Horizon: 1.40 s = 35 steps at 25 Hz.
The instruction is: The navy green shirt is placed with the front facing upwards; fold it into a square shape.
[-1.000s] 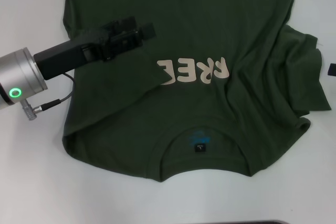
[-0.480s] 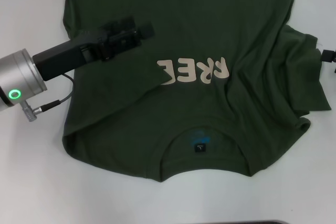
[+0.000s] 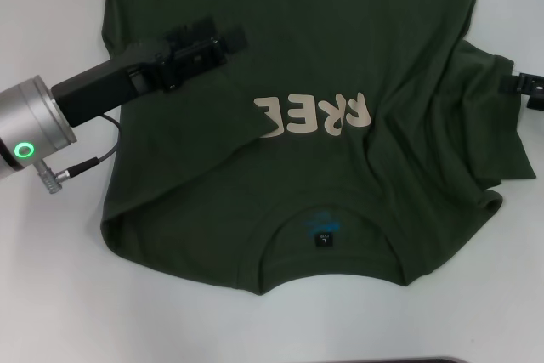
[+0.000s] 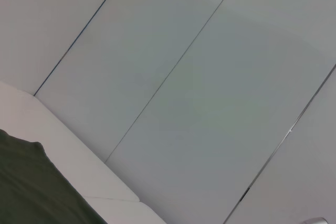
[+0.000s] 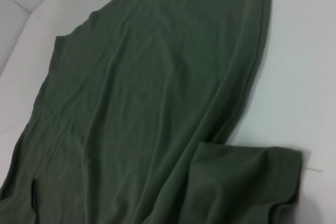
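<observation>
The navy green shirt [image 3: 340, 31] lies spread on the white table [image 3: 51, 295], front up, with its collar and dark neck label [image 3: 323, 238] toward me. Its left side is folded inward over the end of the cream letters [image 3: 316, 115]. My left gripper [image 3: 228, 41] hovers over that folded part, above the letters. My right gripper [image 3: 525, 85] shows only as a dark tip at the right edge, beside the rumpled right sleeve [image 3: 493, 125]. The right wrist view looks along the shirt [image 5: 147, 103] and the sleeve [image 5: 247, 182]. A corner of the shirt [image 4: 31, 192] shows in the left wrist view.
The left arm's silver cuff with a green light [image 3: 25, 150] and its cable [image 3: 93, 159] hang over the table left of the shirt. Bare white table surrounds the shirt in front and on both sides. A grey panelled wall [image 4: 210, 77] fills the left wrist view.
My left gripper has drifted slightly up and away over the folded side. The right gripper has come in from the right edge toward the right sleeve. The shirt has not moved.
</observation>
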### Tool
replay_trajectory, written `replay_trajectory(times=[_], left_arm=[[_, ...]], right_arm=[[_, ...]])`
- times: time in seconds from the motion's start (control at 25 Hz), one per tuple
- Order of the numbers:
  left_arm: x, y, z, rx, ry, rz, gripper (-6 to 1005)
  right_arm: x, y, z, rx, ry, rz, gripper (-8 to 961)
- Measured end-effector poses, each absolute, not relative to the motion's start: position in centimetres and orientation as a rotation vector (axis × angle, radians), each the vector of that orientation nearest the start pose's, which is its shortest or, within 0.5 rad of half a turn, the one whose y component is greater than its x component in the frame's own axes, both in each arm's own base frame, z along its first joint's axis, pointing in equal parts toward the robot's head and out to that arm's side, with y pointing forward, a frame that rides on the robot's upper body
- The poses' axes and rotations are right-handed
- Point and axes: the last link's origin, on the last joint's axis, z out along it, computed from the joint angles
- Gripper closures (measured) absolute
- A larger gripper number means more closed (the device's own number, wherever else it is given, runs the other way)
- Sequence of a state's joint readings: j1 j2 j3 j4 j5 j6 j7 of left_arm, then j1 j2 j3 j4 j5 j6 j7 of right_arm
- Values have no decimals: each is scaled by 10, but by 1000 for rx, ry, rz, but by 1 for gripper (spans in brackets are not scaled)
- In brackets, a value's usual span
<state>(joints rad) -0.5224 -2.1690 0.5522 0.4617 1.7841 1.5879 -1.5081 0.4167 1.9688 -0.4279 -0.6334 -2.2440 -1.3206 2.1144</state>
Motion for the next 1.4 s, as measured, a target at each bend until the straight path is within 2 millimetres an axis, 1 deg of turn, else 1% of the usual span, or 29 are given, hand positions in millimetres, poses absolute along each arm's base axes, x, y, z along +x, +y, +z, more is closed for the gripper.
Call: replay_trajectory(times=[0.12, 0.48, 0.88, 1.32, 1.4], left_arm=[[-241, 317, -31, -2425, -1074, -1278, 107], [-242, 318, -30, -2420, -1079, -1269, 108], [-242, 318, -30, -2421, -1080, -1268, 109], [-243, 317, -30, -2414, -1084, -1271, 108], [-244, 317, -29, -2404, -1086, -1275, 108]], right_arm=[[379, 314, 61, -1928, 1715, 550, 12], [373, 320, 55, -1946, 1702, 546, 33], [369, 322, 52, -1970, 1696, 551, 65], [369, 321, 51, -1977, 1706, 561, 287], [369, 321, 51, -1982, 1702, 566, 452]])
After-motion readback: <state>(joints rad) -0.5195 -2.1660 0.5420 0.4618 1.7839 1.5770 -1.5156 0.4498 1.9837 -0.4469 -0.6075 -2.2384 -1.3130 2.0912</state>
